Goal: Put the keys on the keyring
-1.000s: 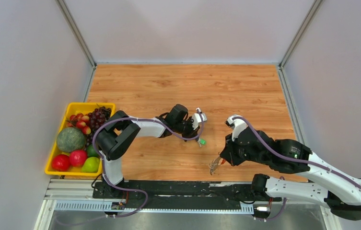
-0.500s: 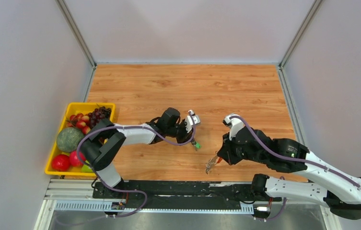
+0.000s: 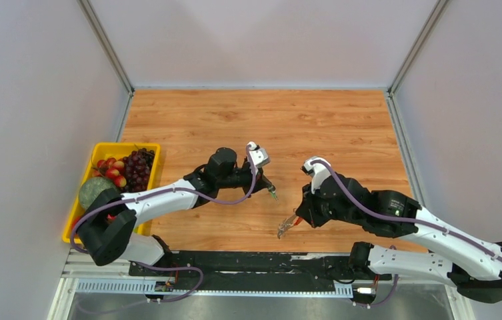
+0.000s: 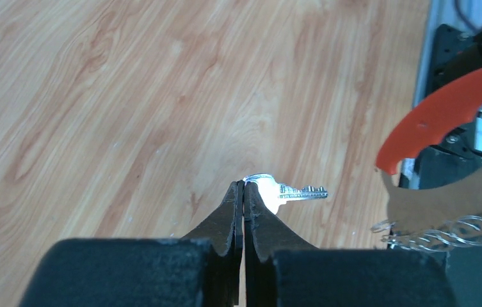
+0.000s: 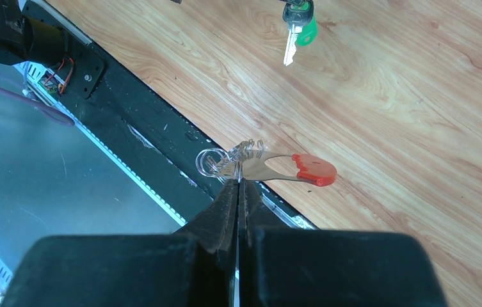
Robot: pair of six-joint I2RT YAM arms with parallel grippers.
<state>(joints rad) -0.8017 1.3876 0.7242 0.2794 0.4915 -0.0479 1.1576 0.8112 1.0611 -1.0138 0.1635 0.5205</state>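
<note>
My left gripper is shut on the key, held above the table's middle. In the left wrist view the fingers pinch its head and the silvery toothed blade points right. The right wrist view shows its green head at the top. My right gripper is shut on the keyring near the front edge. In the right wrist view the fingers pinch its metal fan, with the red loop to the right. The red loop also shows in the left wrist view, right of the key and apart from it.
A yellow tray of fruit stands at the left edge of the wooden table. A black rail runs along the near edge, partly under the keyring. Grey walls close in the table on three sides.
The left arm has swung its elbow leftward and lifted the key. The right gripper has carried the keyring a little to the left. Both grips have held.
</note>
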